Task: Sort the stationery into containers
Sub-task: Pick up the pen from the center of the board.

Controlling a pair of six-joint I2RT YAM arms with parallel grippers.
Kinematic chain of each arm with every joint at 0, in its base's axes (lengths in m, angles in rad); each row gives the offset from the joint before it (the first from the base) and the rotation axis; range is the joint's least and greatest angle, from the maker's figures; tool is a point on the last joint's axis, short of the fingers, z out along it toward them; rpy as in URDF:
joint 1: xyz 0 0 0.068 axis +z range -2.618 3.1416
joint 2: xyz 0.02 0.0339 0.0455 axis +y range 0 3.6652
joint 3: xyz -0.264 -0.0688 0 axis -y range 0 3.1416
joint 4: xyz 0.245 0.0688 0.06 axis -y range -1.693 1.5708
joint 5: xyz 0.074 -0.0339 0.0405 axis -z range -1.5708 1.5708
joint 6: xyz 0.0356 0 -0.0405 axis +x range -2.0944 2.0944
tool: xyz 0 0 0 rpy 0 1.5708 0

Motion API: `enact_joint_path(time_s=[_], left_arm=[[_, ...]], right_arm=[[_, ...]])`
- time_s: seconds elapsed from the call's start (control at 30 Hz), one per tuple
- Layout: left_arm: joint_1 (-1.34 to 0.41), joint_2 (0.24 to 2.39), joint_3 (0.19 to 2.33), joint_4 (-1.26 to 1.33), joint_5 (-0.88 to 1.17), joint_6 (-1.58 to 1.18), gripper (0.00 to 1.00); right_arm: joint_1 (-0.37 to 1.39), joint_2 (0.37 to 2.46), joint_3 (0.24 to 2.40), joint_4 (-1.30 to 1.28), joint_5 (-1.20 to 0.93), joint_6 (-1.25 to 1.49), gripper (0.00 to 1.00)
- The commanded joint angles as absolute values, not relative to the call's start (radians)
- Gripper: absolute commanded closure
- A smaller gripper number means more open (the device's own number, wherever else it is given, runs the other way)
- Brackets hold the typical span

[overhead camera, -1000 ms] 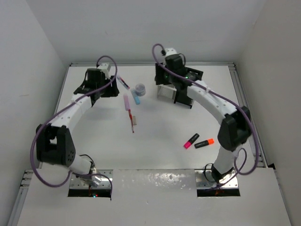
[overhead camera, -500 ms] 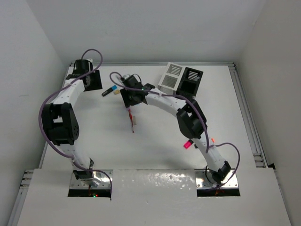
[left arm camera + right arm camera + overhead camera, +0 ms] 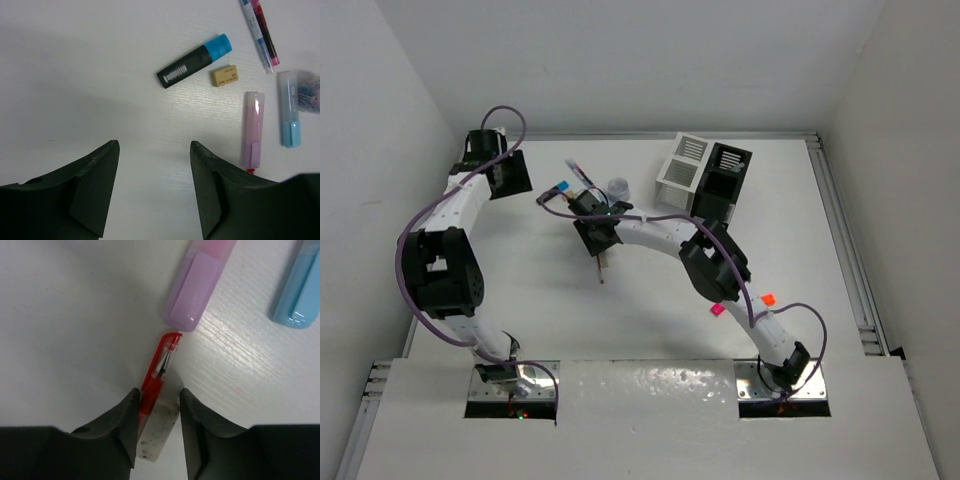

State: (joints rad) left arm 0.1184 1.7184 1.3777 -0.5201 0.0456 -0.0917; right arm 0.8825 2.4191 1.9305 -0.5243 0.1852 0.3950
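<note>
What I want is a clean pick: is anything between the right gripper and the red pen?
Nothing separates them: the right gripper straddles the red pen. A grubby white eraser lies beside the pen between the fingers, though, and could get pinched too.

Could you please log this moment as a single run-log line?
step: picking | right pincer: straddling red pen, grip unconfirmed | left pincer: open, empty
</note>
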Motion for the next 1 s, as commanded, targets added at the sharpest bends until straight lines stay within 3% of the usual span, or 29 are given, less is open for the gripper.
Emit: enact_joint_path(time_s=[0.0, 0.1, 0.23, 0.53, 0.77, 0.97], left_arm=[[0.143, 1.648, 1.381, -0.5, 0.061, -0.114, 0.44], [0.153, 1.637, 1.385, -0.499, 0.066, -0.117, 0.44], [0.163, 1.623, 1.399, -0.5, 0.071, -0.12, 0.44], [0.163, 1.606, 1.431, -0.52, 0.107, -0.106, 0.43], [0.152, 1.606, 1.488, -0.543, 0.189, -0.083, 0.43], [0.133, 1.623, 1.558, -0.584, 0.235, -0.049, 0.43]], right_arm=[[0.891, 2.448, 1.918, -0.557, 0.253, 0.397, 0.65], [0.891, 2.454, 1.901, -0.563, 0.271, 0.397, 0.73], [0.893, 2.464, 1.896, -0.566, 0.259, 0.385, 1.0], [0.896, 2.327, 1.801, -0.438, 0.16, 0.351, 1.0], [0.877, 2.045, 1.619, -0.246, 0.106, 0.377, 1.0], [0.761, 1.801, 1.477, -0.025, 0.066, 0.417, 1.0]])
